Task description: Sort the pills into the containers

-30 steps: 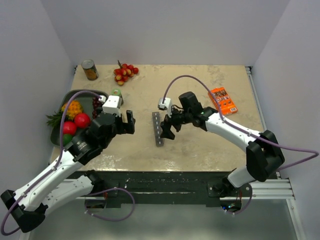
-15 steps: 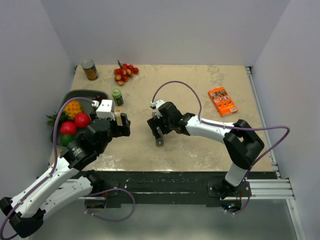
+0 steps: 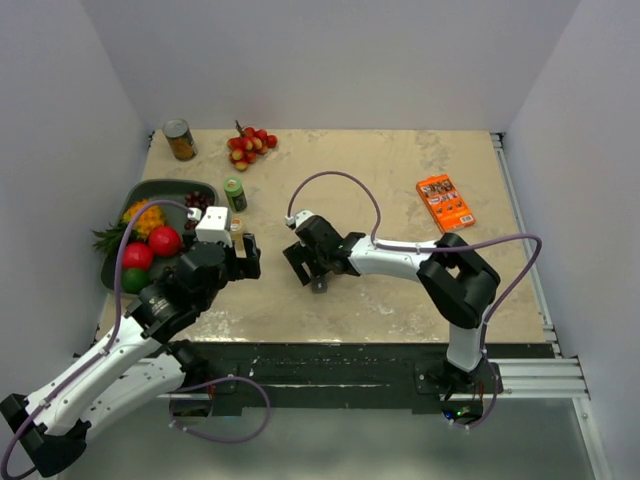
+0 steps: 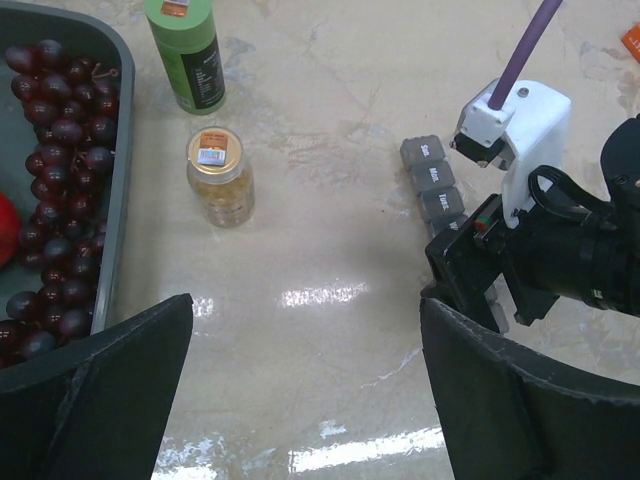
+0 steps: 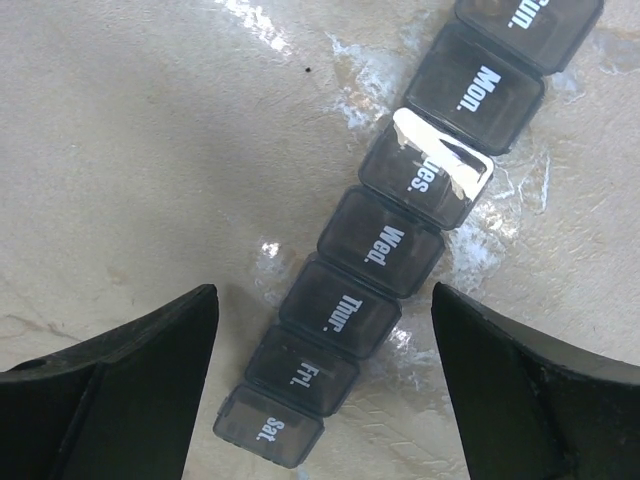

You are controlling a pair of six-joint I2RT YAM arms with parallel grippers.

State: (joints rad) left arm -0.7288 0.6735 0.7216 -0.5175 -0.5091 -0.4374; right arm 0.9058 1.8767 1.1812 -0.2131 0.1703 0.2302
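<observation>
**Strip (image 5: 400, 240) between the right gripper (image 5: 322, 300) fingers, pill bottle (image 4: 220, 178) off on the left-arm side**

Strip flat on the worktop (image 5: 130, 130), day lids lettered Sun. to Sat., apparently all down. White patch on the Tues. lid, too unclear to name. Right gripper over the strip's Thur.-to-Sat. end, fingers spread wide with one on each side, nothing held. Whether touching the strip, cannot tell.

Long axis of the strip slanted across that gap rather than square to it, likely calling for a wrist turn before picking at any lid.

Pills (image 4: 220, 195) visible only as a tan mass inside the small clear bottle, upright and capped, well apart from the strip on its left-arm side. Left gripper (image 4: 305, 310) likewise spread and bare, on that same side of the strip and far nearer the bottle than the right gripper. Probably the left arm's fetch, with the right arm tending the strip.
</observation>
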